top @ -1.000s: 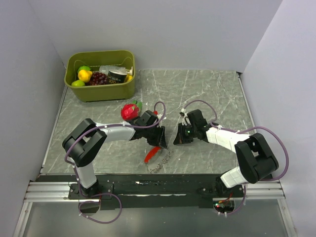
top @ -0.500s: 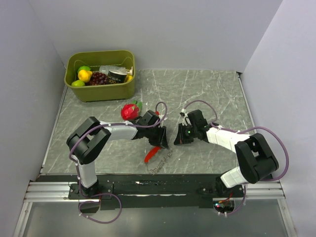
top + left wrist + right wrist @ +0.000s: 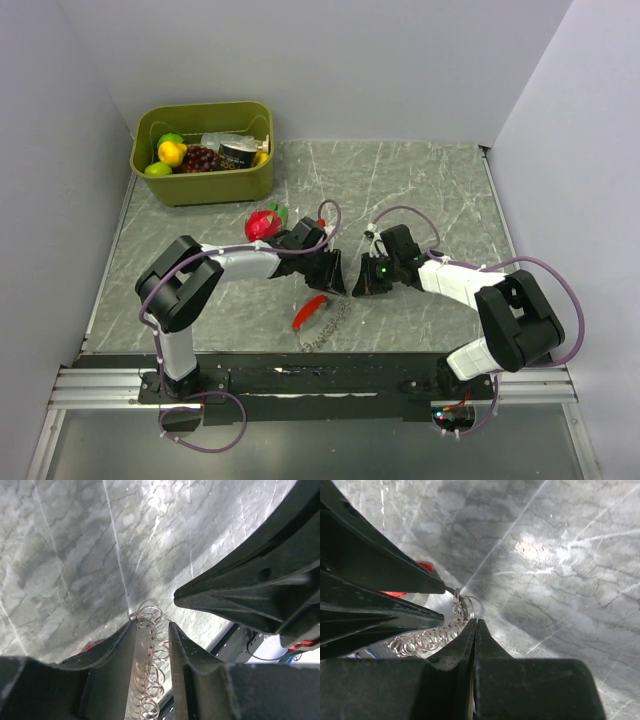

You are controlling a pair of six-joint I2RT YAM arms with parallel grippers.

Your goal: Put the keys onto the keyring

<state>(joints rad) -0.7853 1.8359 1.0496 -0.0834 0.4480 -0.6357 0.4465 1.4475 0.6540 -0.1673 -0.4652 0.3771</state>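
I have both arms leaning in over the grey marbled tabletop (image 3: pixel 430 190), tips nearly meeting. The keyring (image 3: pixel 318 322), a silvery metal chain-like loop on a slim, curved bright-red fob, lies flat on the tabletop directly under and just nearside of the left jaws.

In the left wrist view the left jaws stand partly open and straddle the keyring (image 3: pixel 150 667). Its coils run down the gap between the two black fingers (image 3: pixel 112 652), and the end loop pokes out just past the fingertips. I see slivers of tabletop either side of the coils, so nothing is pinched. The red fob sits to the outer left side of these jaws, mostly hidden.

The right jaws are pressed fully together and hold nothing. In the right wrist view their tip sits just beside the end loop of the keyring (image 3: pixel 427 639), facing the left fingertips. I cannot tell whether the tip touches the metal.

A round red strawberry toy with green leaves (image 3: pixel 262 225) sits behind the left jaws, near the wrist. An olive-green plastic bin (image 3: pixel 205 190) of assorted items stands well apart from both jaws.
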